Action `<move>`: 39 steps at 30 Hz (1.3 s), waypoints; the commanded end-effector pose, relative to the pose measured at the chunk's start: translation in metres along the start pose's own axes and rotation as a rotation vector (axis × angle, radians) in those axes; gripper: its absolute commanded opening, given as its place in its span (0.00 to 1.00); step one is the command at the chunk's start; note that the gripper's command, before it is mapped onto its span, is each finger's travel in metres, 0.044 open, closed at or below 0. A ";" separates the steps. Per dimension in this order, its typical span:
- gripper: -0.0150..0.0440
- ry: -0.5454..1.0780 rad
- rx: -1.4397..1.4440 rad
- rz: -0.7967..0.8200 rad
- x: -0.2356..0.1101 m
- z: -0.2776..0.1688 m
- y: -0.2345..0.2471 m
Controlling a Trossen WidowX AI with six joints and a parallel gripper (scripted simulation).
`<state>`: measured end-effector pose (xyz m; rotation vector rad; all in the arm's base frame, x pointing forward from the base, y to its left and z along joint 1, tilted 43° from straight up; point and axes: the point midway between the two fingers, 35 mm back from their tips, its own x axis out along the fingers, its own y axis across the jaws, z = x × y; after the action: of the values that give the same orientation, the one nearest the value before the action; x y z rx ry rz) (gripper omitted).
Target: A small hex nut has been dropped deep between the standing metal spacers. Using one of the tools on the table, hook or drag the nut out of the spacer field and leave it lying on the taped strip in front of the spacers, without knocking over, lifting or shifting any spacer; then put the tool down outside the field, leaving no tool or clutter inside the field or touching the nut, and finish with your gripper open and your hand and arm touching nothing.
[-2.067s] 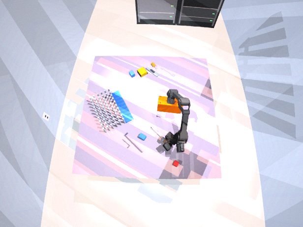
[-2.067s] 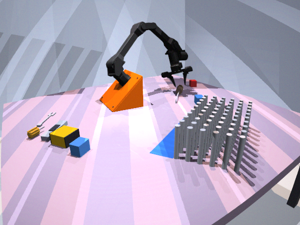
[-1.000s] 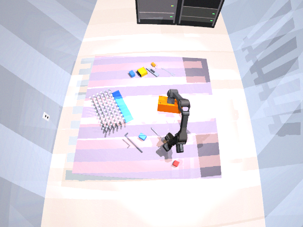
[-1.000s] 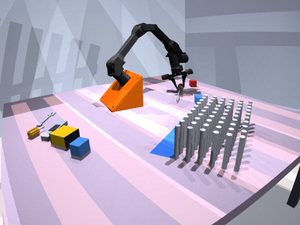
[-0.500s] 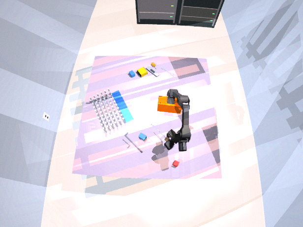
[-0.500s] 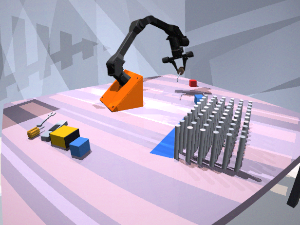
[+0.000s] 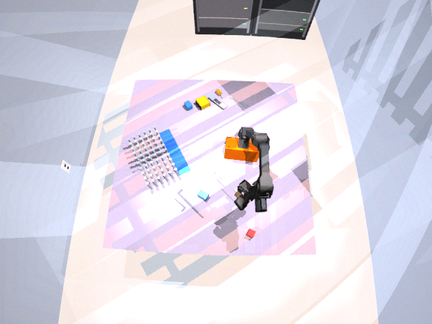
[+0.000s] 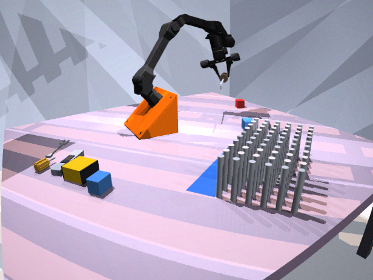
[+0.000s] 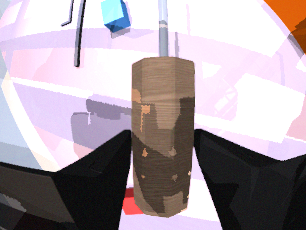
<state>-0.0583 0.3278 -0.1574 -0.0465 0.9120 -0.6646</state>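
End effector, raised high above the counter beyond the spacers, is closed on the wooden handle of 1 tool whose thin metal shaft points away. Blue taped strip lies just beside the spacers. The nut cannot be made out among the spacers.

Spacers stand in close rows, the gaps between them narrow. The blue strip along their left edge is unobstructed. A blue cube sits just beyond the field's far side. The end effector, clamping a wooden-handled tool, hangs high above the counter, well apart from the orange base.
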 end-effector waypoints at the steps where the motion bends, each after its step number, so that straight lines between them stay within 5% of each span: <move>1: 0.25 0.040 -0.045 -0.005 -0.011 0.025 0.017; 39: 0.25 0.364 -0.530 0.078 0.000 0.294 0.072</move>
<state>0.1737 0.3271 -0.0139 -0.3466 1.3939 -0.4067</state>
